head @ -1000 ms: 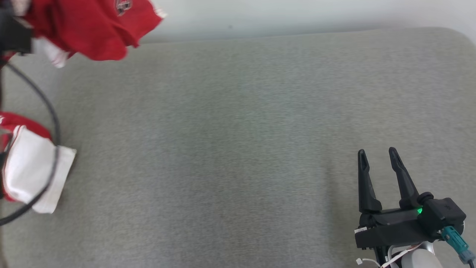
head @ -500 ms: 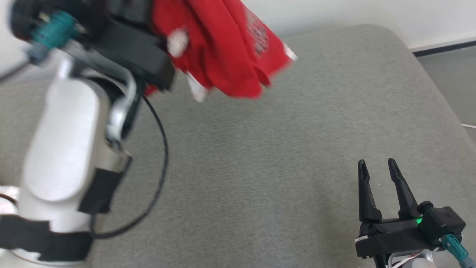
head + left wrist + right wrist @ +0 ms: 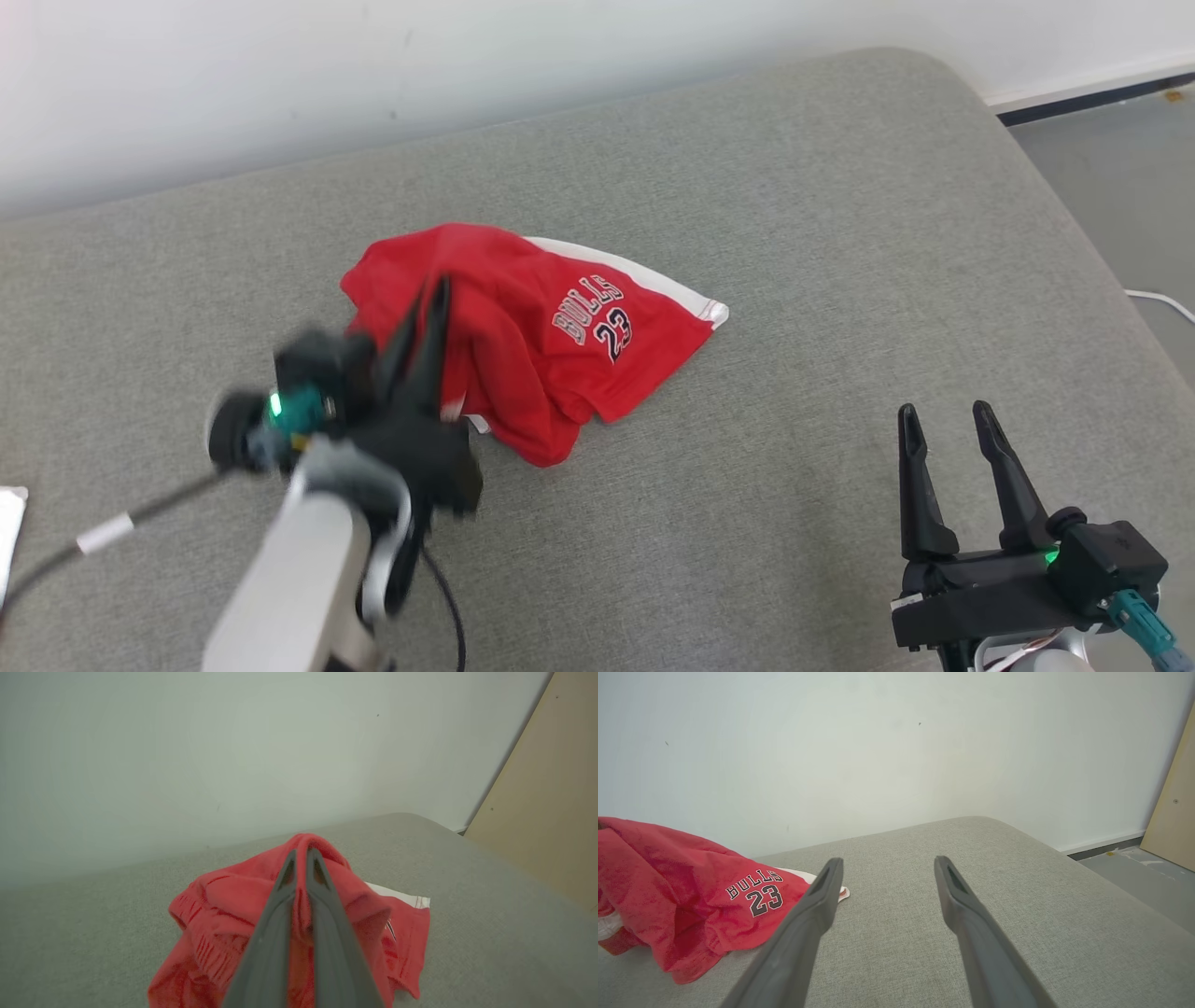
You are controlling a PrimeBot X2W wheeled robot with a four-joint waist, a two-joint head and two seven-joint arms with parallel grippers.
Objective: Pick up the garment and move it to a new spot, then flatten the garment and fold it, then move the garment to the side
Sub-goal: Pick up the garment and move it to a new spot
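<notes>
Our left gripper (image 3: 301,856): jaws pressed together, pinching a ridge of the red garment (image 3: 569,355), heaped on the grey cushion (image 3: 822,215) around them. Our right gripper (image 3: 945,415): jaws spread, empty, garment off to their left. Risk: we pull back unreleased and drag the heap, crumpling it further.

left gripper (image 3: 302,856) pinched tight on a fold of the red garment (image 3: 219,914), rest bunched up on the grey cushion (image 3: 490,933)
</notes>
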